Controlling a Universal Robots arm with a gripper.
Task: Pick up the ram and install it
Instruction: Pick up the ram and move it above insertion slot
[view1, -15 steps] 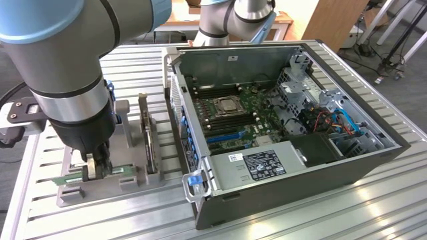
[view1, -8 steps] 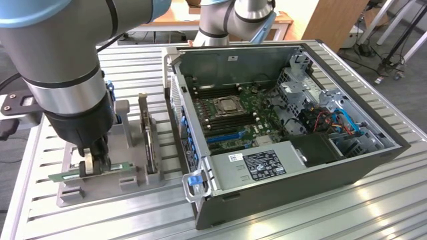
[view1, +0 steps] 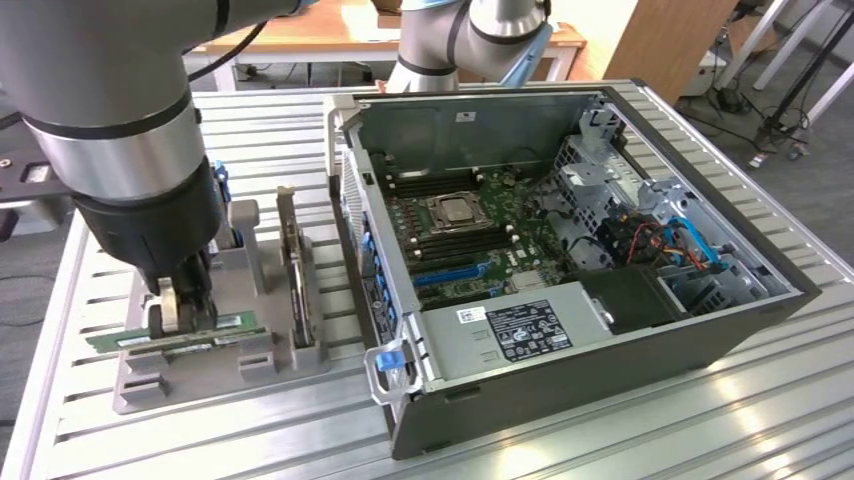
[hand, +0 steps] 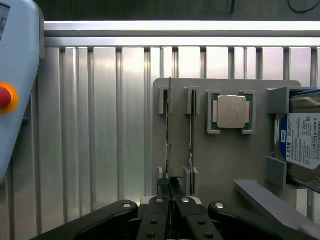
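Pickup step: gripper (view1: 180, 315) clamps the ram (view1: 234, 323) above its grey holder (view1: 267, 360). Clearing the holder likely needed a straight lift.

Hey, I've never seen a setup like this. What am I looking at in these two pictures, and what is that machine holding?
The machine is a robot arm with a two-fingered pincer at its end. One picture comes from a camera standing off the arm. The other comes from a camera on the arm's wrist, looking past the pincer. On the ribbed metal table stand an open computer case and a grey holder for parts. The holder carries an upright card, a square silver processor chip and a hard drive. The pincer is shut on the ram, a thin green memory stick, which is held above the holder.
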